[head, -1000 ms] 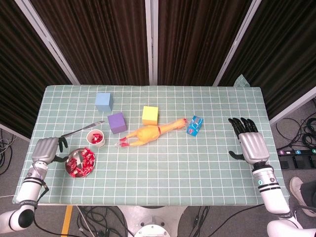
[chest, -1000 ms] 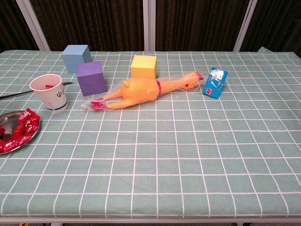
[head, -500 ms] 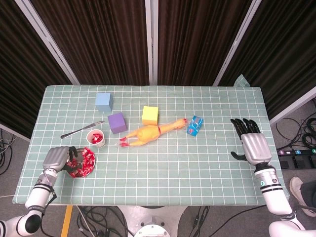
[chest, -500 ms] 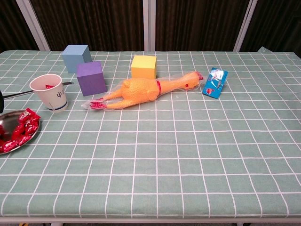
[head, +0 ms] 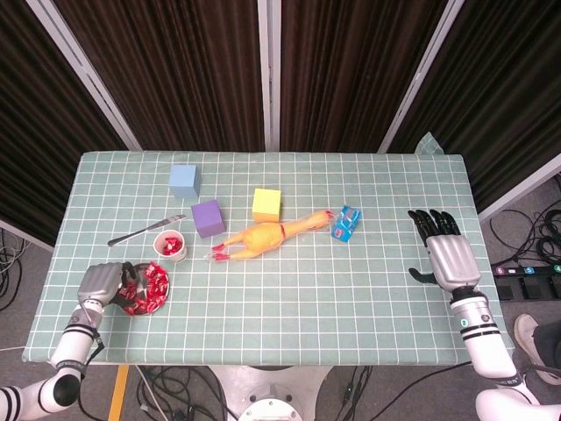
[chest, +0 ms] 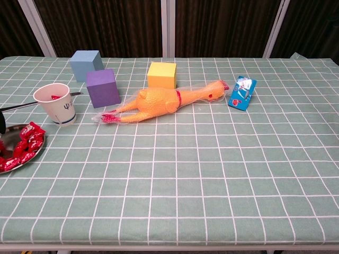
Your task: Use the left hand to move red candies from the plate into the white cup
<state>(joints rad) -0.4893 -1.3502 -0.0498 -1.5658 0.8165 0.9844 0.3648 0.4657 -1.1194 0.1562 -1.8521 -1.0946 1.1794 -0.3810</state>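
- Left hand [head: 99, 282] sits over the near-left edge of the plate [head: 163, 299], its dark fingers dipped among the red candies [head: 149, 282]; whether it has pinched one or is only touching the pile cannot be told from either view.
- Right hand [head: 449, 255] hovers above the desk [head: 351, 298] far to the right, fingers spread and holding nothing.
- White cup [chest: 55, 103] stands upright just behind the plate, with at least one red candy already inside it.
- Knife [head: 145, 230] lies beyond the cup, its tip close to the cup's far side in the chest view.
- Risks from here, as I judge them:
  - A loose or blind pinch could lift nothing, or drop a candy onto the desk between plate and cup.
  - Fingers pressing on the plate's rim could tip or slide the shallow plate and spill the pile.
  - The cup is light and close by; a low sweep of the hand toward it could knock it over.
- Purple block [head: 208, 217] and rubber chicken [head: 263, 237] lie further right, apart from the path.
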